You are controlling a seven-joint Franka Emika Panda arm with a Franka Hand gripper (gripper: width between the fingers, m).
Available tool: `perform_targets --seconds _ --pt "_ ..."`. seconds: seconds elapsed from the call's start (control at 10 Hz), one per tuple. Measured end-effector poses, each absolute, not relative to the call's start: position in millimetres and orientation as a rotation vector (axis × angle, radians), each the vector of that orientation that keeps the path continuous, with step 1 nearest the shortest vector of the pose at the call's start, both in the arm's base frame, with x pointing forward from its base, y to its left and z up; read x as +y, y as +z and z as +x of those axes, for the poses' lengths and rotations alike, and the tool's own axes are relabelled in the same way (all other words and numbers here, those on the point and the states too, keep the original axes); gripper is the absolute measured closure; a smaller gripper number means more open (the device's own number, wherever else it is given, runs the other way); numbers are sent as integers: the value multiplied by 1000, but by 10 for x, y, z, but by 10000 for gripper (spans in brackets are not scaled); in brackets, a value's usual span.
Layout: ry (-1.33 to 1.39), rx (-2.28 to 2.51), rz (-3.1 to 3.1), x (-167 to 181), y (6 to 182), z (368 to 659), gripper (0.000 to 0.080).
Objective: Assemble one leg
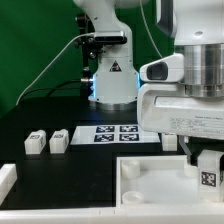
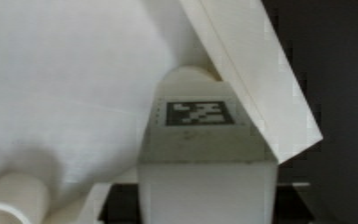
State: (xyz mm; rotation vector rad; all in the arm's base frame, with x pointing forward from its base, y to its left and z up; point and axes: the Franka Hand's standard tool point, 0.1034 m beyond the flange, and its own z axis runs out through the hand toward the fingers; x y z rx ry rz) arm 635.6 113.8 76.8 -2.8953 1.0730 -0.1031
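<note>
My gripper point(image 1: 206, 163) is at the exterior view's right, low over the large white tray-like part point(image 1: 150, 178). It is shut on a leg point(image 1: 207, 181), a small white block with a black-and-white tag facing the camera. In the wrist view the leg point(image 2: 202, 150) runs out from between my dark fingers point(image 2: 121, 203). Its tag point(image 2: 199, 112) faces sideways and its far end sits against the tray-like part's raised rim point(image 2: 247, 70) at a corner. I cannot tell whether it is seated there. Two more legs point(image 1: 37, 142) point(image 1: 60, 141) lie at the exterior view's left.
The marker board point(image 1: 115, 133) lies on the black table in front of the arm's base point(image 1: 112, 85). A white piece point(image 1: 6, 180) pokes in at the lower left edge. A rounded white form point(image 2: 16, 195) stands on the tray-like part beside the gripper.
</note>
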Motion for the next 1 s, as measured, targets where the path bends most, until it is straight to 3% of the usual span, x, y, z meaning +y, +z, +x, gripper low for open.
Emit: perform_targets --seconds 0.5,1.0 --pt "14 2252 -2102 1122 762 6324 506" --pt "41 2487 -1823 1120 767 6309 505"
